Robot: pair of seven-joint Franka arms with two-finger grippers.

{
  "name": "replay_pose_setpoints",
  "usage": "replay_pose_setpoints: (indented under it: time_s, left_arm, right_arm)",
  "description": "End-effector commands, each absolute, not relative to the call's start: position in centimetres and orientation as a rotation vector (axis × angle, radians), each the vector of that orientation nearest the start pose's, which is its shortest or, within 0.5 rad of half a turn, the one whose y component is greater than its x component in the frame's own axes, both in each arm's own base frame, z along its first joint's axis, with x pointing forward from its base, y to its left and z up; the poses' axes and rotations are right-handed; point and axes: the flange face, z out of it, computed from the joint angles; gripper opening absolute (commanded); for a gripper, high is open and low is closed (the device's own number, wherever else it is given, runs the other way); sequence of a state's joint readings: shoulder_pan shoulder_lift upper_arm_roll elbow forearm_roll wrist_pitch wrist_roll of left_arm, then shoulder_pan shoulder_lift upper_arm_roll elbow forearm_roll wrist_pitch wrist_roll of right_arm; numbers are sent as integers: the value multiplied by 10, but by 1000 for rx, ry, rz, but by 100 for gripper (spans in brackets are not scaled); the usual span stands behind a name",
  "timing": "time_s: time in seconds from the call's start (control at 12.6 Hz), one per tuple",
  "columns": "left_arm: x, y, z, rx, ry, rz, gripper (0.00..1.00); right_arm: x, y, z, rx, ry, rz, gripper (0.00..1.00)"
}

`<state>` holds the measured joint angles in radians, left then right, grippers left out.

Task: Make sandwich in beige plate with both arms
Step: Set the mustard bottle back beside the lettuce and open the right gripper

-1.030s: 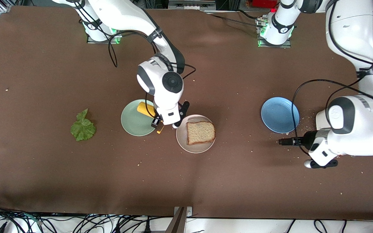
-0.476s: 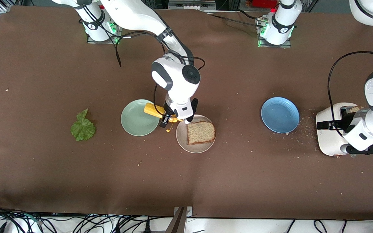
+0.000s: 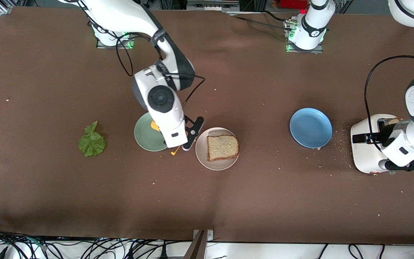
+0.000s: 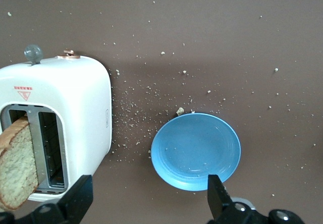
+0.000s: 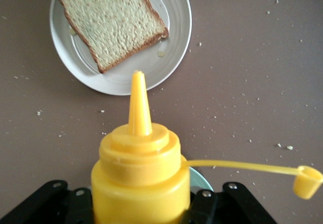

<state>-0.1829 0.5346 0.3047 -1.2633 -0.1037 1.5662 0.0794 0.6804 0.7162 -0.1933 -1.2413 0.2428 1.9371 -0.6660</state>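
- Our right gripper (image 3: pixel 173 142) squeezes a yellow mustard bottle (image 5: pixel 139 171), and it hangs over the mint-green plate (image 3: pixel 146 138) near the middle of the table.
- We think the bottle is held with its spout toward the bread so the sauce can go on it. Its little cap (image 5: pixel 307 177) hangs loose on a thin strap.
- One brown bread slice (image 3: pixel 222 147) lies flat on the beige plate (image 3: pixel 207 158), just beside the green plate, on the side toward the left arm's end.
- Our left gripper (image 4: pixel 151 204) has its fingers spread wide and holds nothing. It hangs over the white toaster (image 3: pixel 365 147) near the table edge at the left arm's end.
- The second bread slice (image 4: pixel 17 166) stands up in a toaster slot. We think the left gripper waits there so it can pull that slice out.
- The lettuce leaf (image 3: pixel 92 141) lies alone toward the right arm's end, well apart from the plates.
- A bare blue plate (image 3: pixel 311 127) sits between the beige plate and the toaster. It could get in the way when the slice is carried across.
- Crumbs (image 4: pixel 131 113) lie around the toaster.
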Motion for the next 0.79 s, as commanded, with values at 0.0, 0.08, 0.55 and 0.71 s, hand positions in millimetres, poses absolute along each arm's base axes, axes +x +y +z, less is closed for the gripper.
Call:
replay_pose_setpoints:
  time_s: [0.0, 0.08, 0.55, 0.71]
  left_arm:
    - [679, 22, 454, -3064, -50, 328, 100]
    - [679, 24, 455, -3064, -52, 326, 100]
    - [678, 27, 453, -3064, -60, 332, 100]
    - [678, 27, 454, -3063, -59, 332, 100]
  right_arm:
    - [650, 351, 361, -2369, -1544, -59, 0]
    - [658, 333, 362, -2308, -1539, -77, 0]
    - [685, 189, 323, -1806, -1567, -297, 0]
    - [679, 154, 306, -1637, -1596, -379, 0]
